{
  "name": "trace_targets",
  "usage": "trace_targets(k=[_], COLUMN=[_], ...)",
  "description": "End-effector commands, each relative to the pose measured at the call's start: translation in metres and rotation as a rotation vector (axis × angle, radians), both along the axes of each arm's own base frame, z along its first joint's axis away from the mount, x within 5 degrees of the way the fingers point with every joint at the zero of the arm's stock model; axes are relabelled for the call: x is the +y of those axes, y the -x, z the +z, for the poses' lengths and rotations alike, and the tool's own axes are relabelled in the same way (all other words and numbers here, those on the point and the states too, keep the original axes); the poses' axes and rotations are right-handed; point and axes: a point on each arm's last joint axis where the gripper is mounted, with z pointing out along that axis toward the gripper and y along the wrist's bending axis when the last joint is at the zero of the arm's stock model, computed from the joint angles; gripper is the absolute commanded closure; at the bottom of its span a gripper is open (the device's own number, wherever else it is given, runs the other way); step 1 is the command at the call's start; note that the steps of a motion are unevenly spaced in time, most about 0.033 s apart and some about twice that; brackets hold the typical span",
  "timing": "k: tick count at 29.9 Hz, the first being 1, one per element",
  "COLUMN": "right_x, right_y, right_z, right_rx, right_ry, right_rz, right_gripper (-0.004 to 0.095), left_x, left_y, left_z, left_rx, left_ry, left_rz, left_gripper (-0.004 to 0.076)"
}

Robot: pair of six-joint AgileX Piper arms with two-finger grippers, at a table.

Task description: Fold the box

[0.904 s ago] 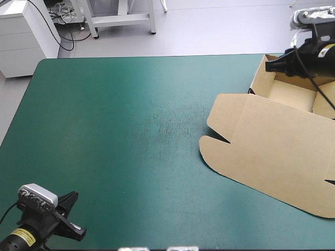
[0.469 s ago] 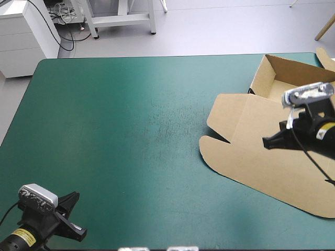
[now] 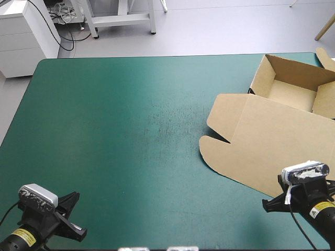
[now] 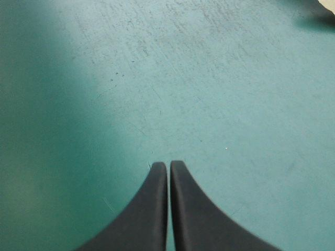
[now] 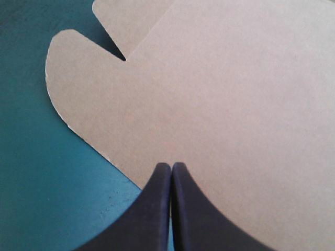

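1. the left pincer (image 4: 168, 166) is nearest. it is well apart from the box (image 3: 272, 141), on the left side of it, over the bare teal-green cover (image 3: 131, 130) of the bench. its two black fingers are pressed together and hold nothing.
2. the right pincer (image 5: 170, 166) is at the near rim of the box. its fingers are also together and empty, and the tips are above the board just inside that rim. i cannot tell if they touch the board.
3. the box lies on the right half of the bench. its lid (image 5: 225, 94) is flat on the cover and spreads toward the near side, with a notch (image 5: 118, 52) cut in its left border.
4. behind the lid, the far part of the box is the tray (image 3: 290, 94), open, with its walls raised.
5. my judgement is that the folding is far from complete, and the step in hand is to work the lid with the right arm. to do it well, the tips should first get under the edge of the lid and only then rise. so they will not drag the light board or turn the tray.
6. the left pincer has no work here, so it is better to leave it away from the box.
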Motion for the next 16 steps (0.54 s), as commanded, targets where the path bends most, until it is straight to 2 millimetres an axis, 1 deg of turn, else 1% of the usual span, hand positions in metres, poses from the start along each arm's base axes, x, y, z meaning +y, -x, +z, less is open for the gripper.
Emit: trace_targets(k=[1, 3, 4, 16], right_x=[-0.001, -0.002, -0.002, -0.002], right_y=[0.004, 0.008, 0.009, 0.01], right_z=[-0.007, -0.015, -0.017, -0.016], right_rx=[-0.117, -0.122, -0.137, -0.159], right_ry=[-0.014, -0.015, -0.019, -0.019], right_rz=[-0.003, -0.004, -0.006, -0.008], right_gripper=[0.0924, 0.0924, 0.0924, 0.0924], left_x=[-0.002, -0.002, -0.002, -0.002], left_y=[-0.003, -0.003, -0.003, -0.003], left_z=[0.013, 0.013, 0.013, 0.013], left_rx=[-0.067, -0.067, -0.067, -0.067], left_ry=[0.052, 0.052, 0.052, 0.052], left_rz=[0.005, 0.005, 0.005, 0.005], left_gripper=[0.0731, 0.0731, 0.0731, 0.0731])
